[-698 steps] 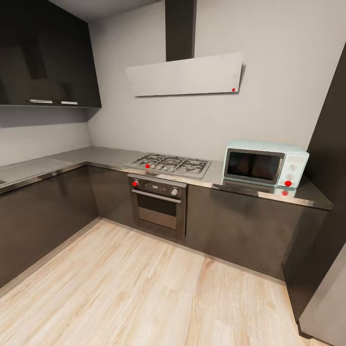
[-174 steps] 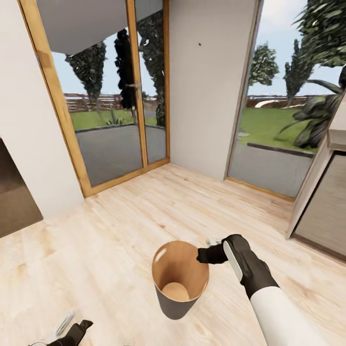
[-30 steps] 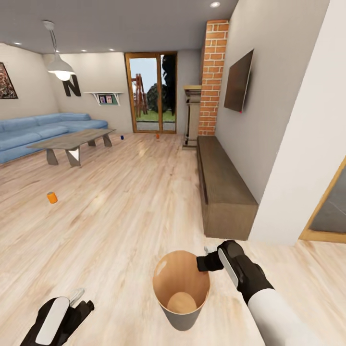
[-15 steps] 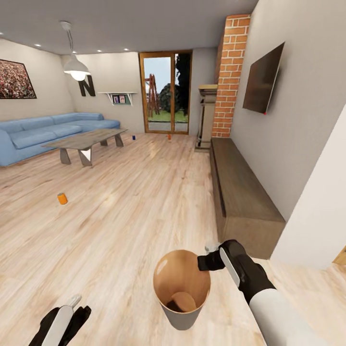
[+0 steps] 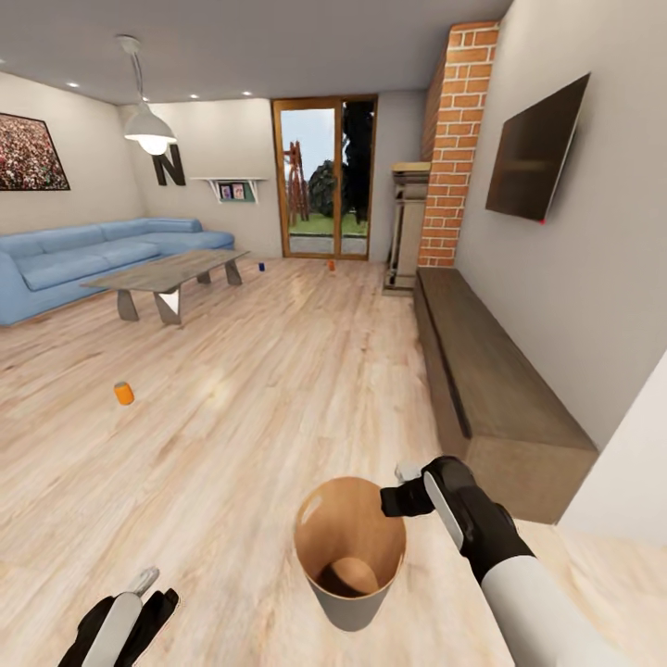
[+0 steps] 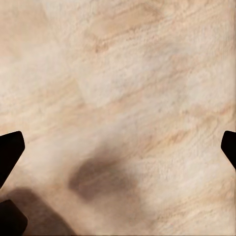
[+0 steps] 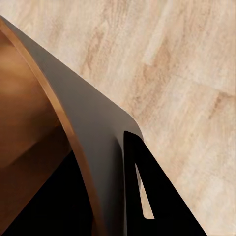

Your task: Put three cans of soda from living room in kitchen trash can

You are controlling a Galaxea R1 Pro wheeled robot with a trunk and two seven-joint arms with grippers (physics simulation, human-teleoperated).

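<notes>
I am in the living room, holding the dark grey trash can (image 5: 350, 593) low in front of me, its glossy brown inside showing and nothing in it. My right gripper (image 5: 393, 501) is shut on its rim, one finger (image 7: 147, 196) lying against the outer wall (image 7: 83, 118). One orange soda can (image 5: 123, 393) stands on the floor to the left. Far back near the glass door are a blue can (image 5: 261, 268) and a second orange can (image 5: 331, 265). My left gripper (image 5: 153, 597) hangs open over bare floor, its fingertips (image 6: 10, 152) wide apart.
A light blue sofa (image 5: 83, 255) and a long grey low table (image 5: 167, 273) stand at the left. A long wooden bench (image 5: 491, 380) runs along the right wall under a TV (image 5: 537, 162), beside the brick fireplace column (image 5: 454, 139). Wooden floor stretches ahead.
The whole picture has shifted right as the camera turned left, and the room looks slightly closer. The trash can stays in my right gripper. The left arm hangs a little lower.
</notes>
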